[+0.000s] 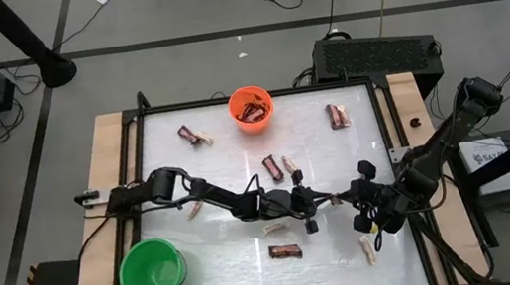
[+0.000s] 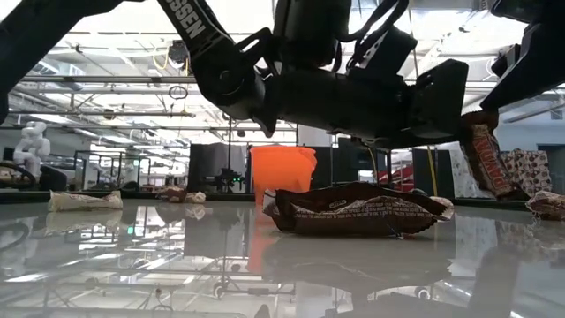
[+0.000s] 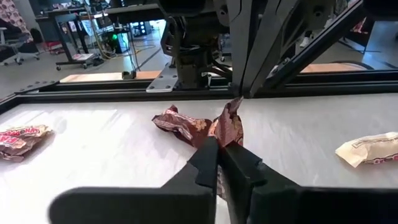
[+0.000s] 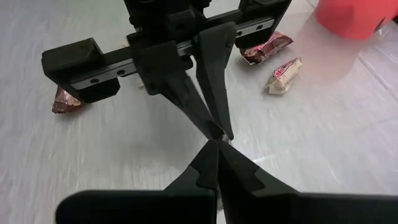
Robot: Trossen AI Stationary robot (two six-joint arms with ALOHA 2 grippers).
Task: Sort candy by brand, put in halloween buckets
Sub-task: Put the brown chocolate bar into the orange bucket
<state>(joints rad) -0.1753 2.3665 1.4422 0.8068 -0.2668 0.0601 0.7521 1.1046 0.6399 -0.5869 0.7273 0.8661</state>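
Observation:
My left gripper (image 1: 311, 201) and my right gripper (image 1: 358, 198) meet tip to tip over the table's middle right, both shut. Between them is one dark brown-red candy (image 3: 199, 124), which also shows in the low view (image 2: 481, 159). In the right wrist view the fingers hide it. The orange bucket (image 1: 251, 108) stands at the far edge with dark candy inside. The green bucket (image 1: 153, 270) stands at the near left. Other dark and cream candy pieces lie flat on the table. My left gripper pinches the dark candy's wrapper at its near edge (image 3: 219, 134) between its two fingers, coming level from the table's left. The candy hangs tilted past the fingertips, its lower end (image 2: 494, 190) just above the table. My right gripper comes from the table's right, slanting down. Its shut fingertips (image 3: 242, 87) meet the candy's upturned wrapper end (image 3: 235, 106). In its own wrist view the fingers hide the place of contact.
Loose candy: a dark piece (image 1: 285, 251) and cream ones (image 1: 368, 249), (image 1: 275, 227) near the front; a dark (image 1: 272, 167) and a cream piece (image 1: 290, 165) mid-table; pieces at the far left (image 1: 194, 136) and far right (image 1: 336, 116). A black frame rims the table.

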